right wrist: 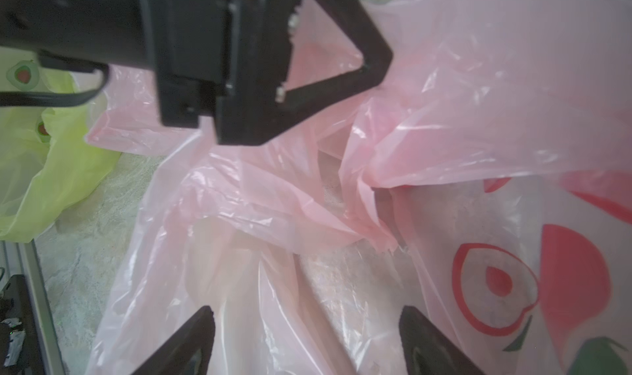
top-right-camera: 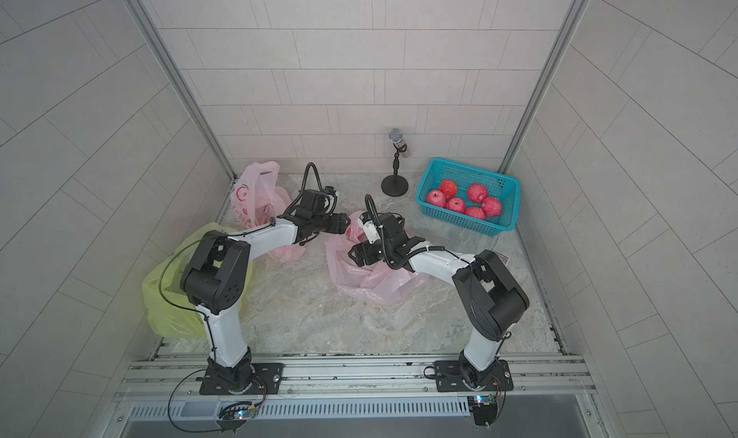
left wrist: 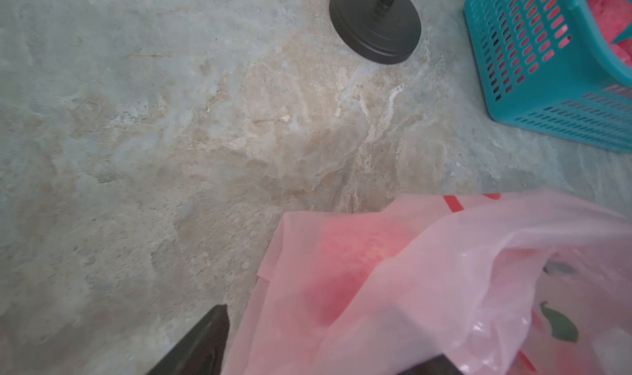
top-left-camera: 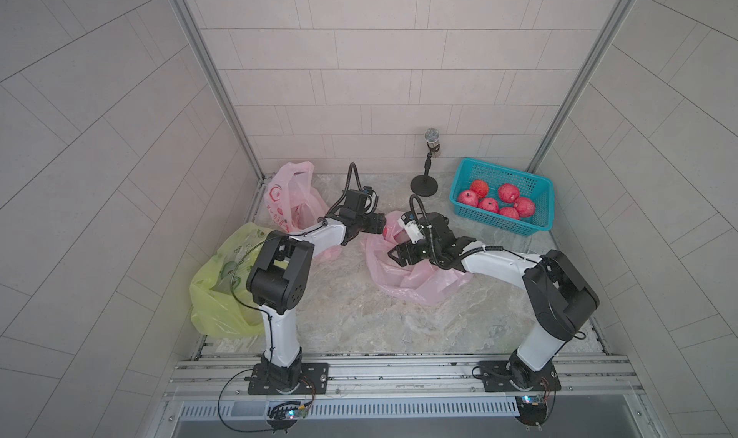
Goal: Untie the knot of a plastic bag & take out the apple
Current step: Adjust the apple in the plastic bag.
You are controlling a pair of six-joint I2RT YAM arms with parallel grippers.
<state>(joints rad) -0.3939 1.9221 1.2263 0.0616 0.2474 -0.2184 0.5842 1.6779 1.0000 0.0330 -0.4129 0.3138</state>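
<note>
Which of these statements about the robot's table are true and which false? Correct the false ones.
1. The teal basket holds six red apples. True.
2. The microphone stand lies toppled. False: it stands upright beside the basket.
3. The right gripper is shut. False: its jaws stand open over the pink bag.
4. A yellow-green bag lies beside the left arm. True.
</note>
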